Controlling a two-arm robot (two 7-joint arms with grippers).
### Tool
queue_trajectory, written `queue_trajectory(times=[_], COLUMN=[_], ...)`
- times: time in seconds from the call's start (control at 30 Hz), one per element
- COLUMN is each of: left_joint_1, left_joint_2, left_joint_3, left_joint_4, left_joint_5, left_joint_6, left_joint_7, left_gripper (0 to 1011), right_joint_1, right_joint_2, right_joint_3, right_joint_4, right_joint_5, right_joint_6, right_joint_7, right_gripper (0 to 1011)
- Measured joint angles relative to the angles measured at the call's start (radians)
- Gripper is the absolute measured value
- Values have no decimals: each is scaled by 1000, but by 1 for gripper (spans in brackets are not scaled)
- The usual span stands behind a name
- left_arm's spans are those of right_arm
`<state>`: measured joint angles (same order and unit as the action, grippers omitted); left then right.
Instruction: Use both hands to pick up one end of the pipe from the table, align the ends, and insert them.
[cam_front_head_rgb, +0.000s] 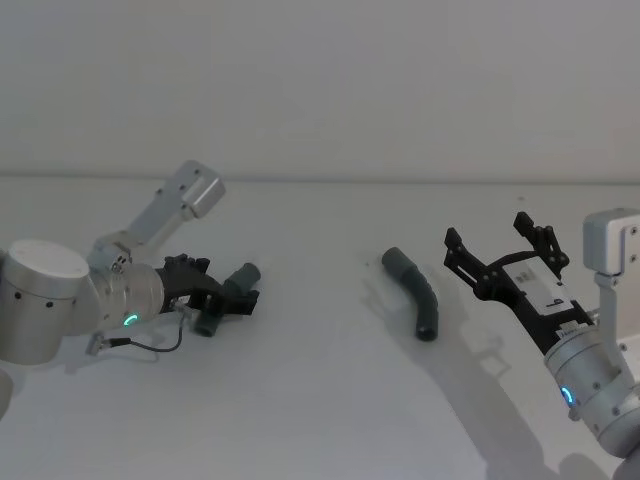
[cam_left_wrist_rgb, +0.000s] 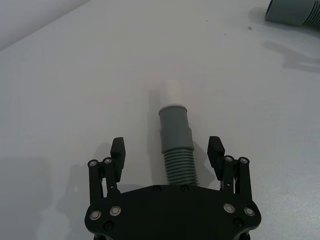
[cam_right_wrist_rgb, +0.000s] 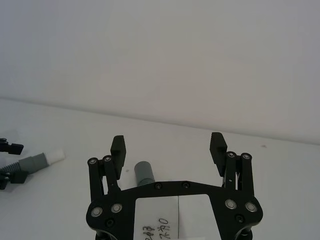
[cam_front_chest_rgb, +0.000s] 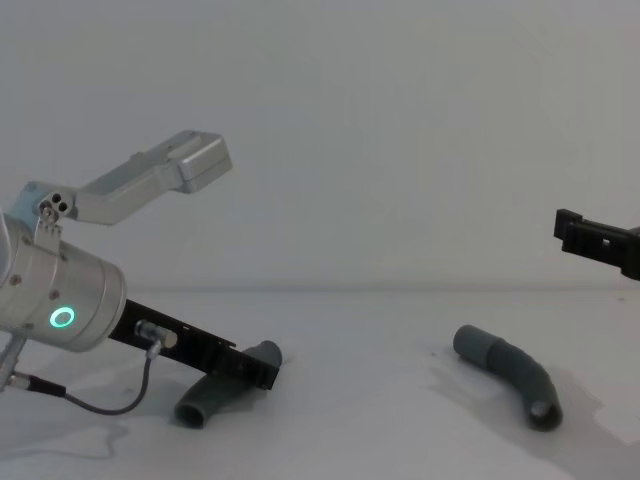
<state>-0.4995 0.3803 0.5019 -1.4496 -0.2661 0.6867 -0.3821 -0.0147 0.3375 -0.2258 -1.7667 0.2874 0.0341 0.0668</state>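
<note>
now left end effector (cam_left_wrist_rgb: 166, 148) straddles one pipe piece (cam_left_wrist_rgb: 175, 136), right end effector (cam_right_wrist_rgb: 167, 141) hovers near another piece (cam_front_head_rgb: 417, 290), both spread.

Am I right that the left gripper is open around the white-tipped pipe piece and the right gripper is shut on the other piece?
Not quite: the head view shows the right gripper open and apart from the plain grey pipe piece lying on the table. The left gripper is open around the white-tipped pipe piece.
</note>
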Motion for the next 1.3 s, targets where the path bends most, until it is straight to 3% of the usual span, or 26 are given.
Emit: queue_trajectory(times=[0.33,0.53,1.13,1.3], left_joint_1=[3,3,4,4], left_joint_2=[-5,-7,-9,-9], left_joint_3=[-5,-7,-10,-10], left_joint_4=[0,0,-1,-1], left_joint_5=[3,4,5,6], left_joint_6=[3,4,7,8], left_joint_7=[-4,-6,-8,-8], left_gripper=[998,909,347,342], right_joint_1=[0,0,0,0], right_joint_2=[0,0,0,0], right_joint_3=[0,0,0,0], right_joint_4=[0,0,0,0], right_joint_5=[0,0,0,0], right_joint_6=[0,0,0,0], right_joint_7=[0,0,0,0], right_gripper=[1002,1001,1001,1002])
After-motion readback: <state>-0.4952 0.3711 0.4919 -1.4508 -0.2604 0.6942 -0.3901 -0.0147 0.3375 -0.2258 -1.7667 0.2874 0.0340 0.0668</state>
